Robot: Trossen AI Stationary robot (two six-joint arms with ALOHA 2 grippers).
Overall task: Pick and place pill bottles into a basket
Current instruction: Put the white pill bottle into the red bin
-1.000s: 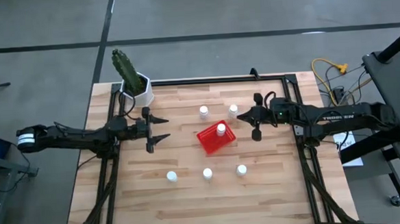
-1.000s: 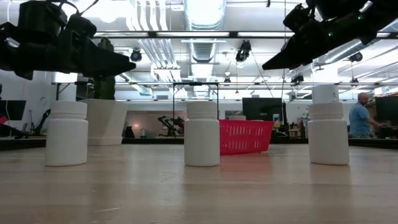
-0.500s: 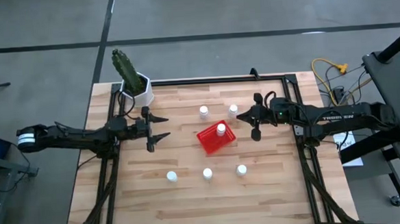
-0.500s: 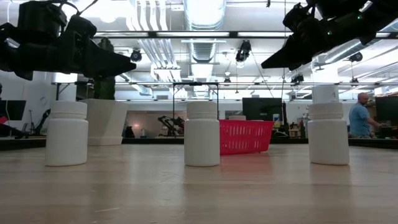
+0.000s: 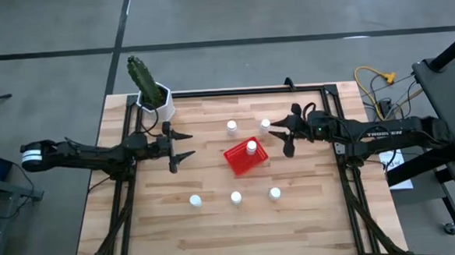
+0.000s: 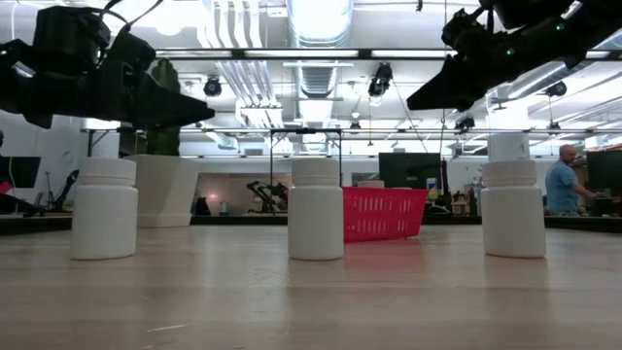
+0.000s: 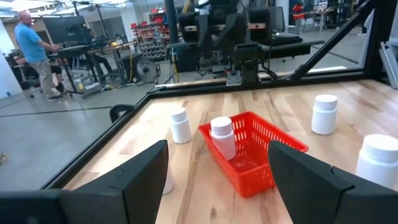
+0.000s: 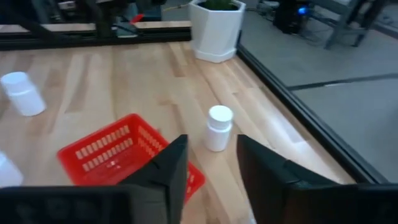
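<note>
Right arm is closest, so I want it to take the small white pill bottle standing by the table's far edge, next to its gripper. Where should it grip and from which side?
Grip the small white pill bottle across its round body just under the cap, coming down from above. It stands upright and clear of the red mesh plastic basket, and the right gripper hovers beside it, fingers open.

Red basket, white pill bottles
</note>
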